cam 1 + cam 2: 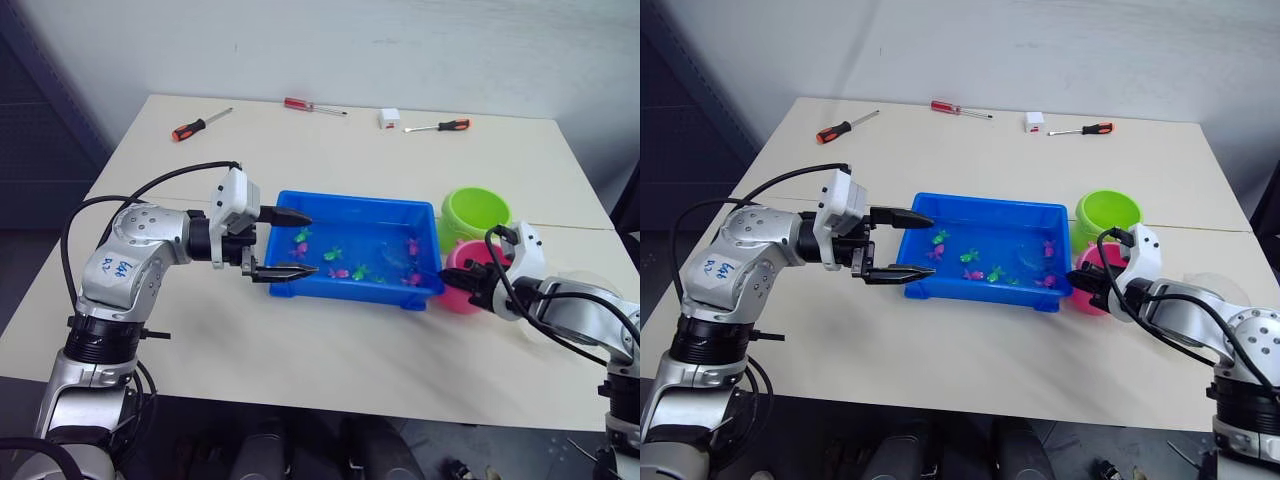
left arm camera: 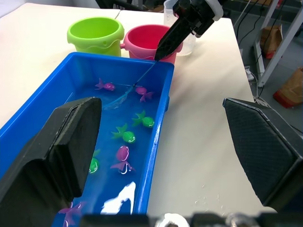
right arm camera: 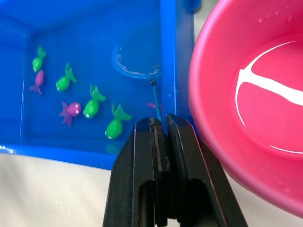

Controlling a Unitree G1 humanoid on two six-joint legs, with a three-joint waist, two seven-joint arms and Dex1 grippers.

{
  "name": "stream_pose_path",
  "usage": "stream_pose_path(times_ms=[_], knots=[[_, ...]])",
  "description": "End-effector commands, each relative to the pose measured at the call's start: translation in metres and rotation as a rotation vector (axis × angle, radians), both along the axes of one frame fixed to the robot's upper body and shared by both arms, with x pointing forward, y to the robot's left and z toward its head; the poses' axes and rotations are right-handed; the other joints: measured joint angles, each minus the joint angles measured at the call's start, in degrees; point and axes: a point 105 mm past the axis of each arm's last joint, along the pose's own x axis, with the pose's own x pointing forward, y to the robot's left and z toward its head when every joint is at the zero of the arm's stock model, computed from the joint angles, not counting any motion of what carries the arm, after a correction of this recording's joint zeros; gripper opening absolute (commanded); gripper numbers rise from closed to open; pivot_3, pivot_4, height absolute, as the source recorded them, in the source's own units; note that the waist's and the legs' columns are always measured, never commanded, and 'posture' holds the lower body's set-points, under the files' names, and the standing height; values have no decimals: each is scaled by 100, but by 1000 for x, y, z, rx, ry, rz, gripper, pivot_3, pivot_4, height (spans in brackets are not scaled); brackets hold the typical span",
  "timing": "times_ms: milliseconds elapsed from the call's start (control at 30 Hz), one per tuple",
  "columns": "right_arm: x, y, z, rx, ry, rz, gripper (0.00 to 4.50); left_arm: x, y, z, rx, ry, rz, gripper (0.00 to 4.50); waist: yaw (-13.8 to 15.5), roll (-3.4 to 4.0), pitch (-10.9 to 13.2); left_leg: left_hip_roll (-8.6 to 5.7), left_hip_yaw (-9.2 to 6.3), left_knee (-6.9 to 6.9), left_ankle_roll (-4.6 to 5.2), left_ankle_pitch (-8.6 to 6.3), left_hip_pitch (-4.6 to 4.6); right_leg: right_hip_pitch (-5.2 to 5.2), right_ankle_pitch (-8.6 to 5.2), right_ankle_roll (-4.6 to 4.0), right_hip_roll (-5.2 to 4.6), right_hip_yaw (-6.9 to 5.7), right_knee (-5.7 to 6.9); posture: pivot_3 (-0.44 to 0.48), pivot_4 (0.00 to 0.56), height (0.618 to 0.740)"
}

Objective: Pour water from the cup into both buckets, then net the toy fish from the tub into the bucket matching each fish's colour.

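Note:
The blue tub [image 1: 350,201] sits mid-table with water and several green and pink toy fish [image 2: 146,121] in it. My left gripper [image 1: 303,245] hovers open over the tub's left end, nothing between its fingers. At the tub's right end, my right gripper [image 3: 160,122] is shut on the net's thin dark handle; the net's light blue hoop [image 3: 135,66] dips in the water, with no fish inside it. Just right of the tub stand the lime green bucket [image 1: 475,214] and the pink bucket [image 3: 251,94], which holds water. The clear cup [image 2: 188,43] stands behind the right gripper.
Three screwdrivers [image 1: 200,126] [image 1: 312,106] [image 1: 440,126] and a small white box [image 1: 389,118] lie along the table's far side. Bare tabletop stretches in front of the tub toward the near edge.

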Motion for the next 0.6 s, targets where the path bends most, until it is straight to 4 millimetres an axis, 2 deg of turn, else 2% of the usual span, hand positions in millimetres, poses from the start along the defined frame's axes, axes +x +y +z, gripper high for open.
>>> stream_pose_path(times_ms=[33, 100, 300, 433, 600], knots=[[3, -1, 9, 37, -12, -54, 0, 0, 0, 9, 1, -47, 0, 4432, 0, 0, 0, 0, 0, 0, 1, 0, 0, 0, 1, 1, 0, 0, -1, 0, 150, 740], [4, 0, 9, 64, 3, -74, 0, 1, -1, 9, 0, -49, 1, 4432, -1, 0, 0, 0, -1, 0, 1, 0, 0, 1, 1, 2, 0, 0, -3, 0, 150, 740], [13, -6, 7, -47, -23, -76, 0, 3, -2, 11, -4, -60, 7, 4432, 0, 0, 0, 0, -1, 0, 3, 0, 0, 4, 2, 3, 0, 0, -13, 0, 150, 740], [15, 2, 14, -190, -117, 39, 0, 4, -2, 12, -3, -64, 10, 4432, 3, 0, 0, 0, -1, 0, 5, -1, 0, 5, 2, 4, 0, 0, -17, 0, 150, 740], [3, 16, 18, -359, -226, 216, 0, 6, -1, 11, -22, -48, 24, 4432, 15, 0, 0, 0, -4, -7, 8, -3, -4, 5, 2, 4, 0, -2, -22, 0, 150, 740]])
